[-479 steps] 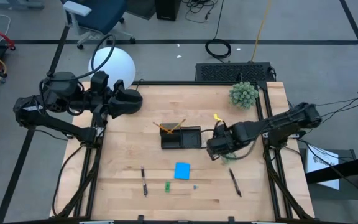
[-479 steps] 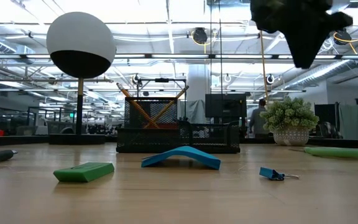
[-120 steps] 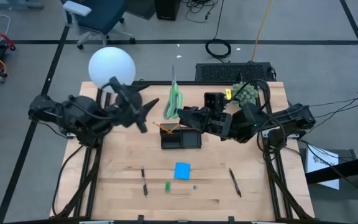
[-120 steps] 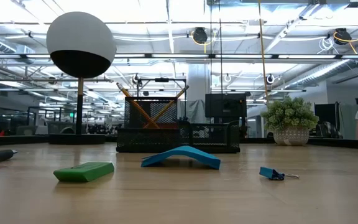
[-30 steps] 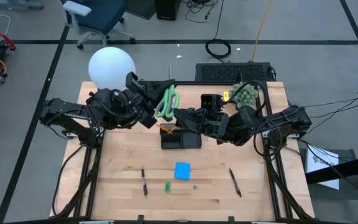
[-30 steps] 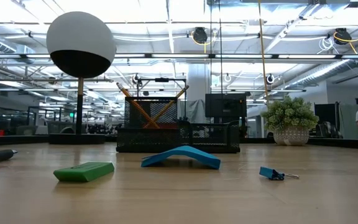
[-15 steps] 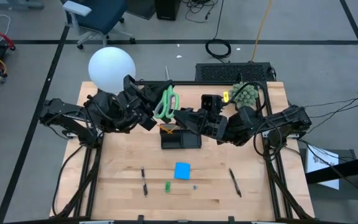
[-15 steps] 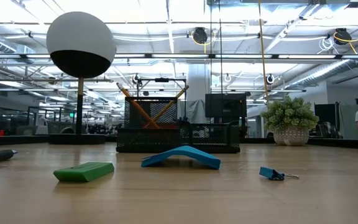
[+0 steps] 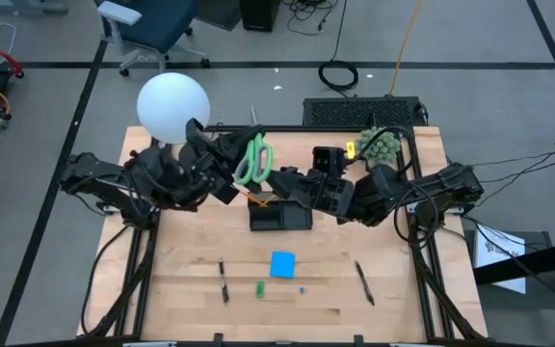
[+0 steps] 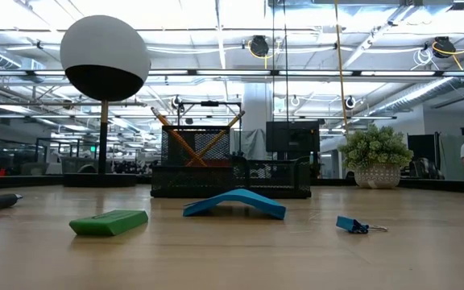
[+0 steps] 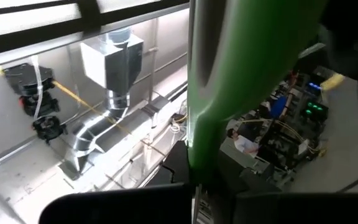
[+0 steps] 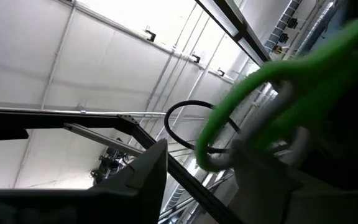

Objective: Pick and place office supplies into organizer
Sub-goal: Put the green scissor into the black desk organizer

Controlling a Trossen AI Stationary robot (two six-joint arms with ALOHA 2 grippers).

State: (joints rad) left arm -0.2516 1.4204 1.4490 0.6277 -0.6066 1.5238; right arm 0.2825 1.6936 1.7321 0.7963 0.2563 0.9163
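Glossy green loop-handled scissors (image 9: 254, 159) in left gripper (image 9: 238, 169) pinch

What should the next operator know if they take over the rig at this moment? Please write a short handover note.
Left gripper: shut on the green-handled scissors, held in the air behind the organizer.
Right gripper: beside the scissors; grip unclear.
Done: two pencils stand in the organizer.
Left: blue note pad, two pens, green piece, small blue clip, all lying on the table's front part.
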